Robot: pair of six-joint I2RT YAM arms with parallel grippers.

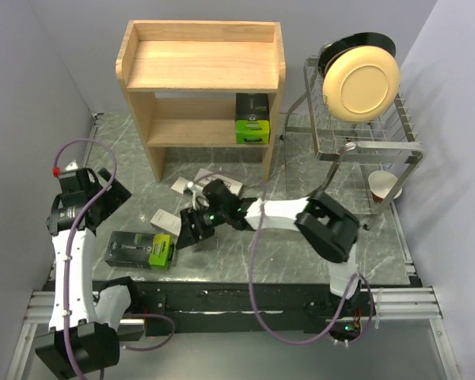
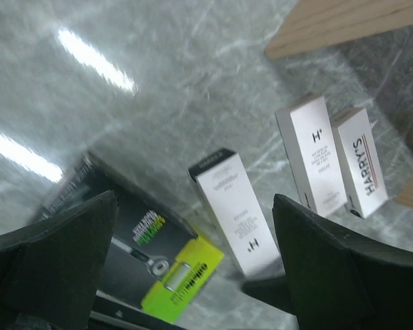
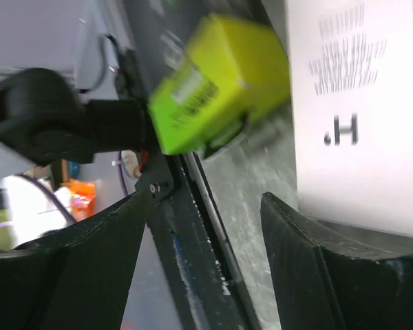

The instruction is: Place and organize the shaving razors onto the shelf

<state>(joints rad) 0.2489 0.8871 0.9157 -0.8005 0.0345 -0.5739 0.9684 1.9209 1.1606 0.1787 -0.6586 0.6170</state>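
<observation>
The wooden shelf [image 1: 202, 63] stands at the back, with one black-and-lime razor pack [image 1: 252, 119] on its lower tier. A second black-and-lime pack [image 1: 140, 249] [image 2: 134, 247] [image 3: 213, 89] lies flat at the front left. One white razor box [image 1: 165, 222] [image 2: 237, 213] [image 3: 358, 103] lies beside it, and two more white boxes [image 2: 311, 155] [image 2: 359, 161] lie nearer the shelf foot. My left gripper [image 1: 109, 194] [image 2: 193, 275] hovers open above the lime pack, holding nothing. My right gripper [image 1: 191, 229] [image 3: 199, 275] is open and low, just right of the near white box, with nothing between its fingers.
A wire dish rack [image 1: 364, 142] holding a cream plate [image 1: 360, 83] stands at the back right, with a cup [image 1: 384, 186] at its front. Grey walls close in on the left and right. A black rail [image 1: 245, 297] runs along the table's near edge.
</observation>
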